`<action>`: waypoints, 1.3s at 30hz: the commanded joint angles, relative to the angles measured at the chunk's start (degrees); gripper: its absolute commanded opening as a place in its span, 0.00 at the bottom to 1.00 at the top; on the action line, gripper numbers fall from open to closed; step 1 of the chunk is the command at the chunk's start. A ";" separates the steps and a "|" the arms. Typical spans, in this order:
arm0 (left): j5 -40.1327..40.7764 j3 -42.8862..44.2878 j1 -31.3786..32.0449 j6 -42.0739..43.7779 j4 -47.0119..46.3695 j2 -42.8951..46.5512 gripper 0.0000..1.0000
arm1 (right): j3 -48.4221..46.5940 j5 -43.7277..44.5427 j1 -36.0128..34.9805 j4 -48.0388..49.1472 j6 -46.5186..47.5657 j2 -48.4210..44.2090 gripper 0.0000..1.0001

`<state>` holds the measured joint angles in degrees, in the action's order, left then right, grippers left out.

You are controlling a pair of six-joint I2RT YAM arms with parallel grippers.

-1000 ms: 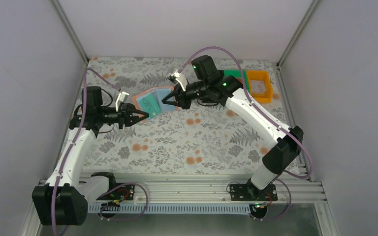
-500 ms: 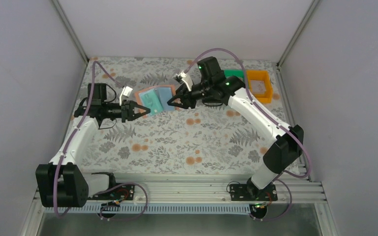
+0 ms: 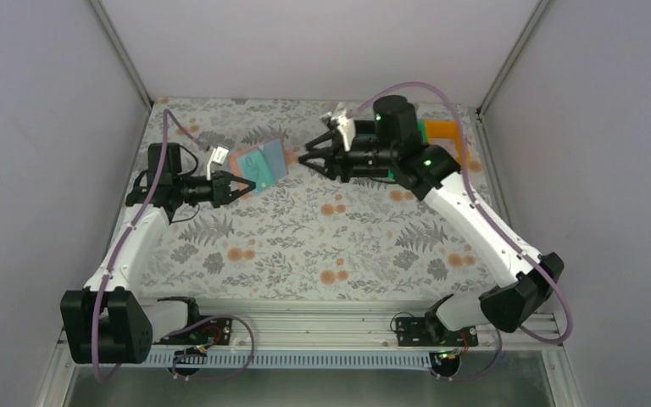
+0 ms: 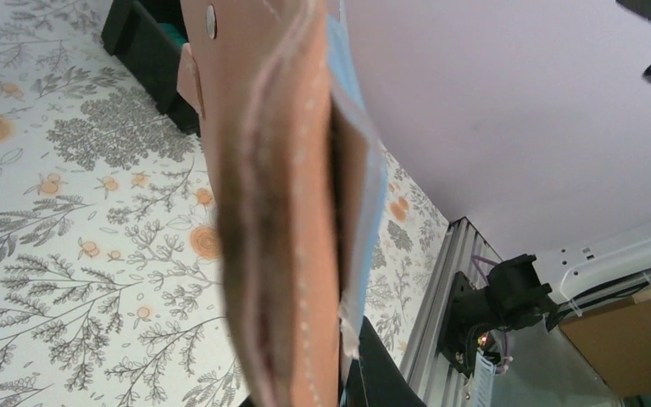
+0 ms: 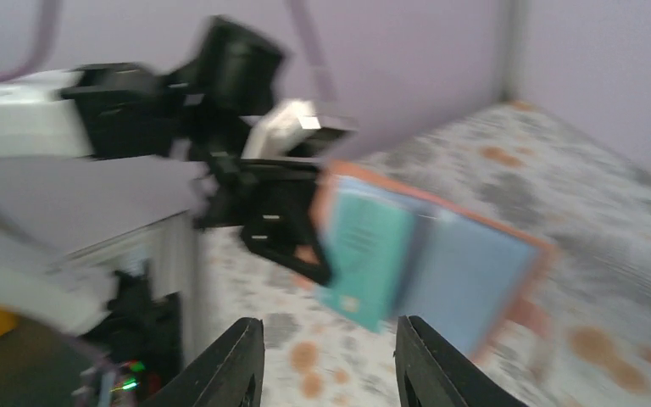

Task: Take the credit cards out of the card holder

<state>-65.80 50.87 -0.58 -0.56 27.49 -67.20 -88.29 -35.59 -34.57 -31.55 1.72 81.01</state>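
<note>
**A:** A grey-and-orange floral cloth (image 3: pixel 322 246) covers the table, with plain pale walls (image 3: pixel 322 42) around it. Where is the wallet?

**B:** The salmon-tan soft bifold card holder (image 3: pixel 261 161) hangs above the cloth at the far left-centre. It is spread open, its light blue lining turned toward the right gripper (image 3: pixel 312 158).

**A:** Who has it?

**B:** The left gripper (image 3: pixel 239 187) is clamped tight on its edge.

**A:** And the cards?

**B:** One thin teal credit card (image 5: pixel 364 246) lies against the lining. The right wrist view is blurred, so no other cards can be made out.

**A:** The right gripper?

**B:** It is near the holder but apart from it. Its black fingers (image 5: pixel 239 365) are partly spread, with nothing between them.
</note>
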 commanded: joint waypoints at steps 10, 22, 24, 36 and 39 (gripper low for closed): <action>-9.80 0.47 -0.08 2.43 -1.38 1.99 0.02 | -1.44 -18.58 -3.40 11.59 -5.19 16.67 0.44; -9.56 0.91 -0.04 2.92 -1.03 0.80 0.02 | 0.02 -29.40 -3.84 14.20 -6.20 20.89 0.04; -10.21 0.90 -0.04 3.03 -1.02 0.78 0.02 | 0.45 -29.44 -3.84 13.96 -6.00 20.41 0.04; -10.22 1.11 0.04 2.73 -1.21 2.02 0.18 | 0.04 -23.91 -3.76 9.32 -4.26 18.43 0.04; -10.75 1.16 0.05 2.61 -1.56 1.99 0.18 | 0.04 -23.17 -3.62 8.73 -3.86 17.73 0.04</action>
<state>-74.35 50.76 -0.54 0.86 27.94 -66.35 -87.35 -60.18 -37.91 -20.64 -3.64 101.21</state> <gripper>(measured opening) 0.177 0.046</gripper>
